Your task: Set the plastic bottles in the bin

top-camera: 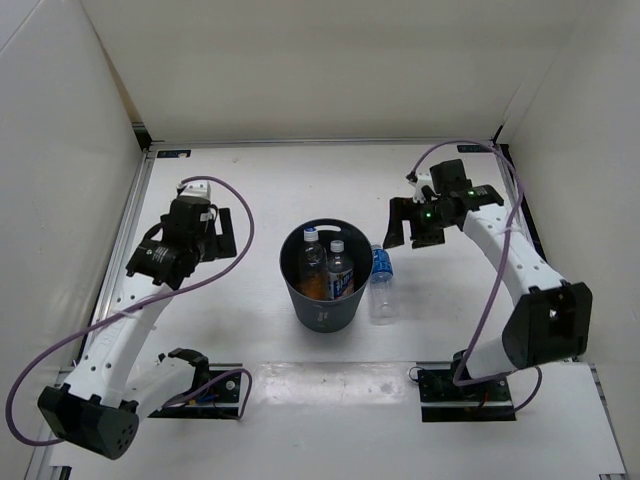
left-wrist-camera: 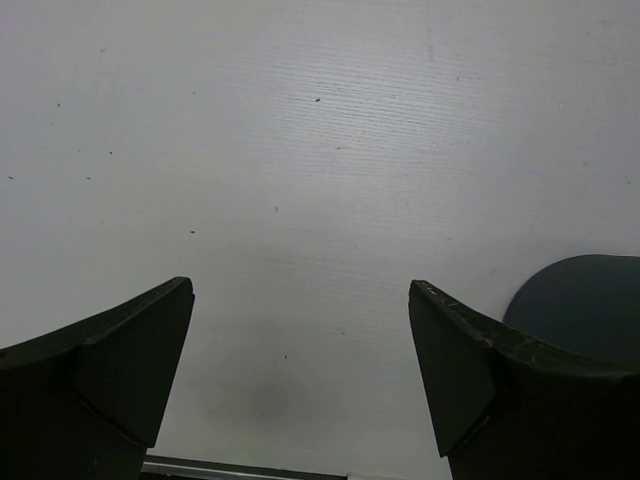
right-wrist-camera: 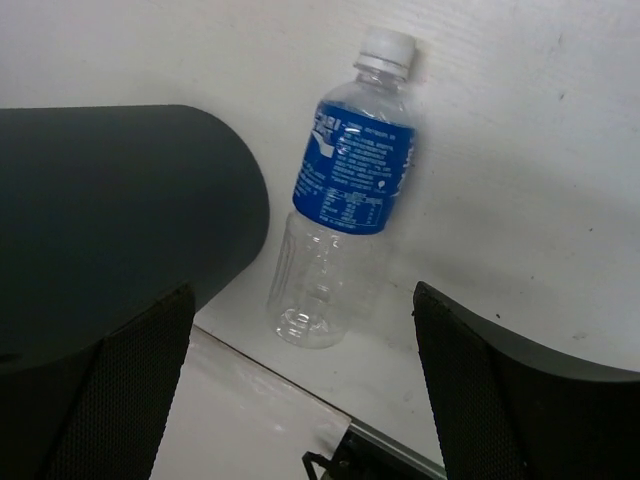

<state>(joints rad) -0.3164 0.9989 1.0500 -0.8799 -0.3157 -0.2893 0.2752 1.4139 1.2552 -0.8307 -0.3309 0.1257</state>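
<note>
The dark grey bin (top-camera: 322, 300) stands mid-table with bottles inside: a clear one (top-camera: 312, 246) with orange liquid low down and one with a white-blue label (top-camera: 340, 270). A clear bottle with a blue label (top-camera: 381, 284) lies on the table against the bin's right side. In the right wrist view this bottle (right-wrist-camera: 345, 190) lies beside the bin (right-wrist-camera: 120, 200). My right gripper (top-camera: 412, 232) (right-wrist-camera: 303, 290) hangs open above and behind that bottle, holding nothing. Left of the bin, my left gripper (top-camera: 222, 232) (left-wrist-camera: 300, 290) is open over bare table, with the bin's rim (left-wrist-camera: 585, 300) at its right.
White walls enclose the table on three sides. A metal rail (top-camera: 120, 270) runs along the left edge. Purple cables loop from both arms. The arm bases (top-camera: 470, 392) sit at the near edge on a pale mat (top-camera: 330, 385).
</note>
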